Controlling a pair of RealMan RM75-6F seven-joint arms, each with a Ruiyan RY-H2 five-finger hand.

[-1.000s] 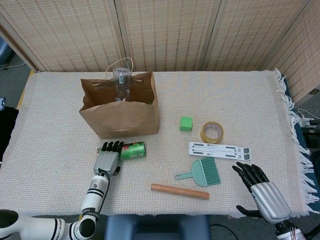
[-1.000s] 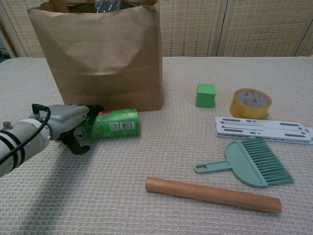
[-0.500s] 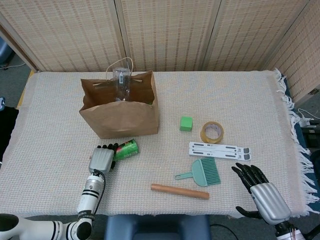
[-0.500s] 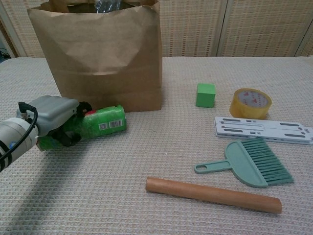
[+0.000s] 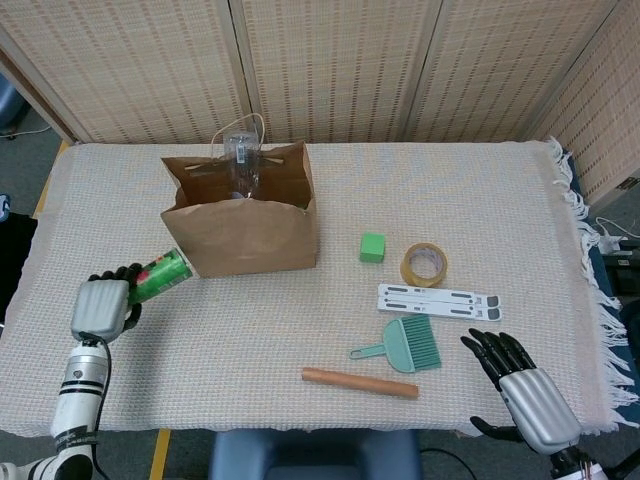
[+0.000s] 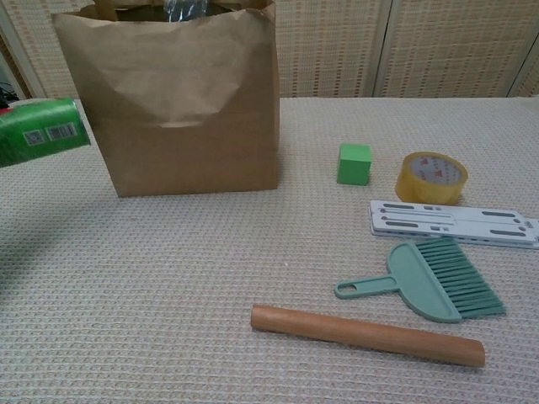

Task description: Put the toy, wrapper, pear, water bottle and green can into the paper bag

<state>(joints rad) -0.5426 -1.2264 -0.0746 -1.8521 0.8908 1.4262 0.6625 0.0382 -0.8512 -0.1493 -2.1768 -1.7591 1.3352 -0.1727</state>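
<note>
Now 1 green can [image 5: 160, 277] is sitting in the left hand [image 5: 100, 309], which is gripping it off the counter [image 5: 480, 200], tilted, just left of the 1 paper bag [image 5: 245, 235]. 1 bottle [image 5: 241, 165] is standing inside the bag. Also on the counter: 1 green cube [image 5: 372, 247], 1 tape roll [image 5: 423, 264], 1 white bar [image 5: 440, 301], 1 brush [image 5: 400, 346], 1 wood rod [image 5: 360, 382]. Right hand [image 5: 525, 391] is hovering back-up w/ fingers apart, holding nothing, near the front right edge.

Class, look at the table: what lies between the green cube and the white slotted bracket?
In the head view, the roll of tape sits between the green cube and the white slotted bracket, slightly right of the direct line.
</note>
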